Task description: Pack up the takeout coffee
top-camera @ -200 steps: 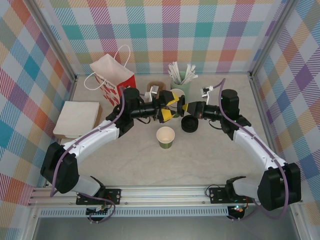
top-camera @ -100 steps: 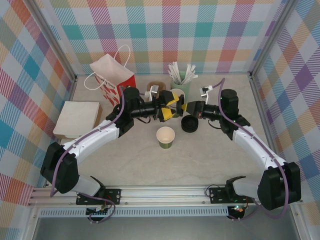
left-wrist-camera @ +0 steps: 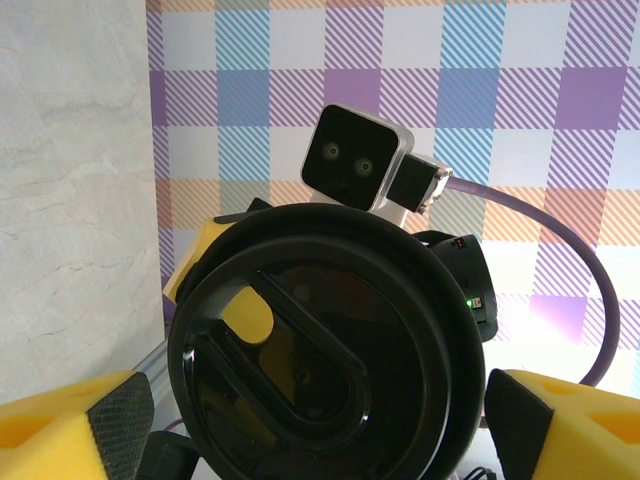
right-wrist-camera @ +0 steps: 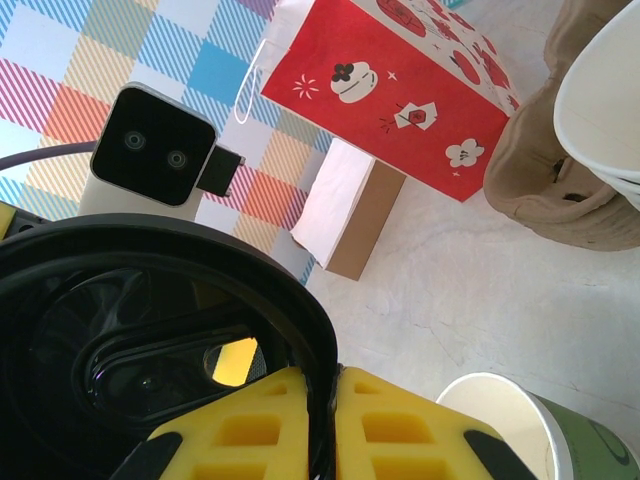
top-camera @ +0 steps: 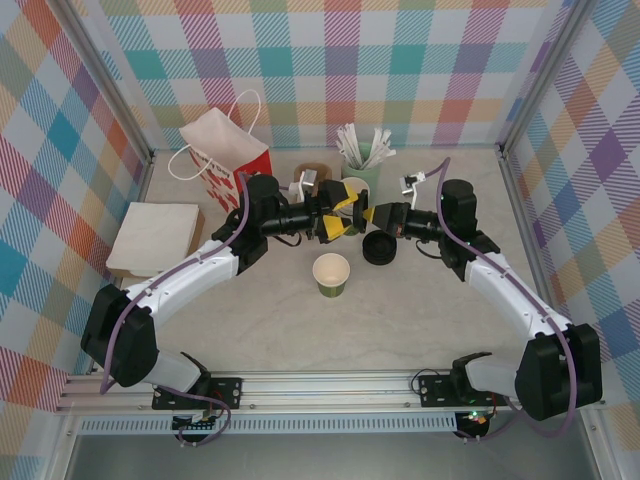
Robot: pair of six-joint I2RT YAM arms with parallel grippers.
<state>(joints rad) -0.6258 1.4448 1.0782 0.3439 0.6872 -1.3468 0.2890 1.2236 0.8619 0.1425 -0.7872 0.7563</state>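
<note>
Against checked walls, behind the green cup (top-camera: pixel 331 273), a black lid (left-wrist-camera: pixel 320 330) is pinched by the right tool (right-wrist-camera: pixel 335 400) and bracketed, seemingly for handover, by the wide-spread left tool (left-wrist-camera: pixel 320 425).

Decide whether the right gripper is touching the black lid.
Touching. The right wrist view shows the right gripper shut on the black lid, with both yellow fingers pressed against its rim and no gap.

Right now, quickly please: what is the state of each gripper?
Left gripper: open, jaws either side of the black lid.
Right gripper: closed, holding the black lid by its rim.
</note>
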